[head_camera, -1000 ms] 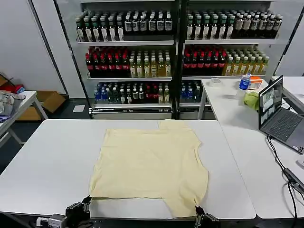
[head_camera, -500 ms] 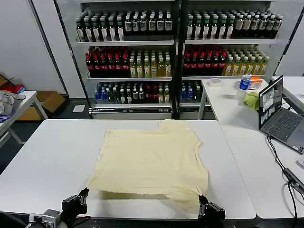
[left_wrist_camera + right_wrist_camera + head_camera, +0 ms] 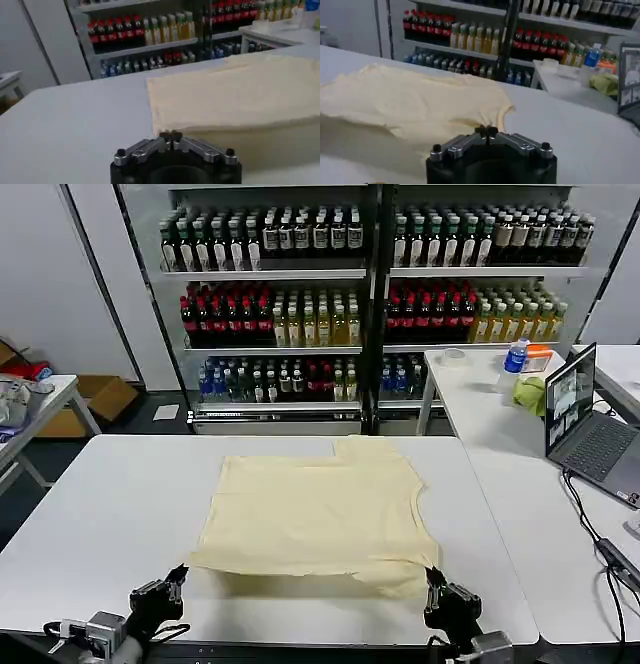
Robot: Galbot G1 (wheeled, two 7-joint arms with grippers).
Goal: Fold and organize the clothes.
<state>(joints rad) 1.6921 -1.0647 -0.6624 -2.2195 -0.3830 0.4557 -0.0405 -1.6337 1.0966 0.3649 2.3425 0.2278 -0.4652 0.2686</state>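
Since a second ago the T-shirt's (image 3: pixel 315 519) near hem has lifted off the worktop (image 3: pixel 110 514) and drawn back from the near edge, both grippers rising with it. Shelves of bottles (image 3: pixel 370 294) stand beyond the far edge; a laptop (image 3: pixel 590 429) sits on the side table at right, well apart. Nothing blocks the shirt. It lies mid-worktop, its long axis running left to right. The left gripper (image 3: pixel 178 576) is pinched on the near-left corner, the right gripper (image 3: pixel 432 576) pinched on the near-right corner.
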